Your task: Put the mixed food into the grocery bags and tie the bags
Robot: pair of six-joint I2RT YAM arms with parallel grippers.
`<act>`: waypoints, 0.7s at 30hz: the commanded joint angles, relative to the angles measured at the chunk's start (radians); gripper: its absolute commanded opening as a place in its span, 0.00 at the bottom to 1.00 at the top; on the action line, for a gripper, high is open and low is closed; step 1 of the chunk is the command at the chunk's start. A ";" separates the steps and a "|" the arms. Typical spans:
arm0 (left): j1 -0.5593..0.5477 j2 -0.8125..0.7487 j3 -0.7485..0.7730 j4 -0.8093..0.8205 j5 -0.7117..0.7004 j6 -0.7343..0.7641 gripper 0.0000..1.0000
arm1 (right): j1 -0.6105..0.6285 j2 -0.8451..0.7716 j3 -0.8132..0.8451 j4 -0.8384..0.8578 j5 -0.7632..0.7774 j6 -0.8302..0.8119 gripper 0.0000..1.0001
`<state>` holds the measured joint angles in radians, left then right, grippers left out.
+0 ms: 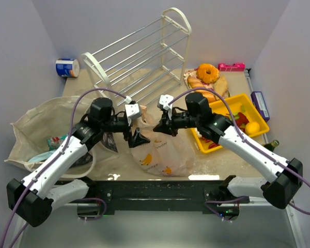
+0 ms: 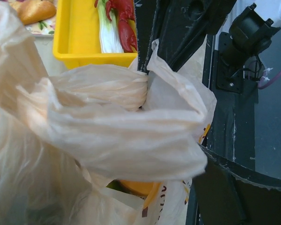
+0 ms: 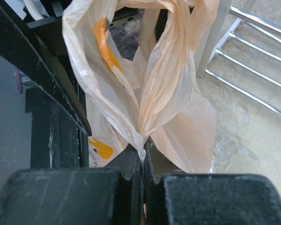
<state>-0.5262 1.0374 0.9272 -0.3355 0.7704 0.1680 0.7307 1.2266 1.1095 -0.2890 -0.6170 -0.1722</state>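
The peach-pink plastic bag (image 1: 163,152) stands at the table's middle, with its handles gathered above it. My right gripper (image 1: 160,126) is shut on a twisted bag handle (image 3: 143,140); its jaws (image 3: 143,161) pinch the plastic. My left gripper (image 1: 138,138) is at the bag's left top. Its jaws look spread, and bag plastic (image 2: 107,136) drapes over them and hides one finger. Orange and green food (image 2: 138,187) shows inside the bag. The beige cloth tote (image 1: 36,121) lies at the left with a light blue packet (image 1: 41,155) in it.
A yellow tray (image 1: 225,142) at the right holds a red lobster (image 1: 241,118) and a yellow fruit (image 1: 252,127). Bread and a donut (image 1: 207,73) lie behind it. A tipped white wire rack (image 1: 144,57) fills the back. A purple box (image 1: 260,105) lies at the right edge.
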 commanded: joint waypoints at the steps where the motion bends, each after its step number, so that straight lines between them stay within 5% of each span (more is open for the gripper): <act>1: -0.005 0.058 0.058 -0.025 0.081 0.022 1.00 | -0.005 0.030 0.085 -0.065 0.000 -0.058 0.00; 15: -0.005 0.115 0.079 -0.007 0.144 0.005 0.99 | 0.019 0.103 0.144 -0.185 0.031 -0.130 0.00; 21: -0.006 0.138 0.073 -0.004 0.170 -0.002 0.77 | 0.021 0.119 0.148 -0.177 0.042 -0.136 0.00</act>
<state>-0.5262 1.1656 0.9695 -0.3611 0.8906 0.1707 0.7460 1.3418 1.2118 -0.4656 -0.5922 -0.2878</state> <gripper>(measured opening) 0.841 0.011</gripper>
